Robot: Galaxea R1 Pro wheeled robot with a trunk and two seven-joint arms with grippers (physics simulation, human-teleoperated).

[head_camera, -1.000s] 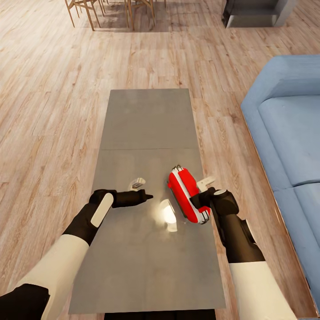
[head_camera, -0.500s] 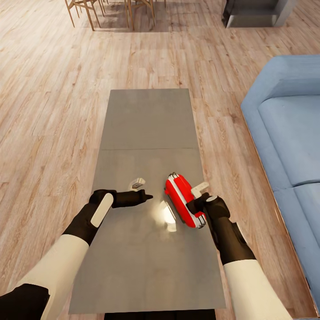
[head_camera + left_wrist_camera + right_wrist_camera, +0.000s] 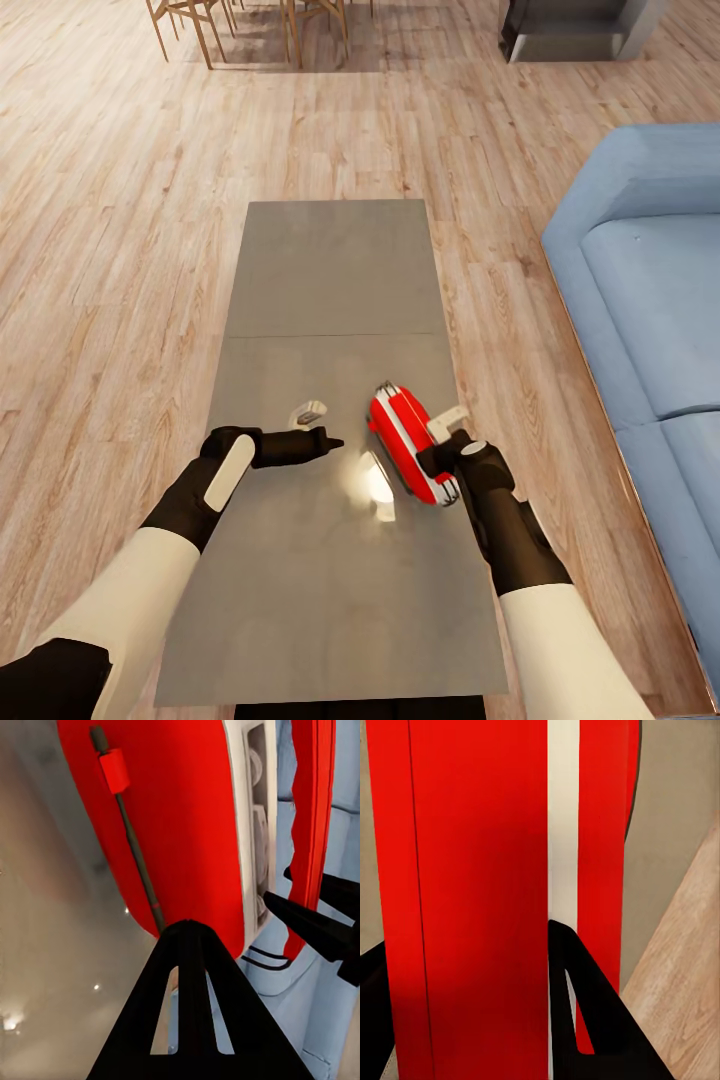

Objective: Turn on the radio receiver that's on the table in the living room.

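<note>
Right jaws (image 3: 440,462) clamp the radio receiver (image 3: 405,443) above the table (image 3: 330,270); left wrist view reveals its antenna (image 3: 133,847); left jaws (image 3: 325,440) closed

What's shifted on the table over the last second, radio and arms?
The right hand has drawn leftward and slightly back toward the robot, and the radio receiver has been carried left above the grey table with it, held in that hand. The left hand kept its place, apart from the radio. Sofa and view unchanged.
</note>
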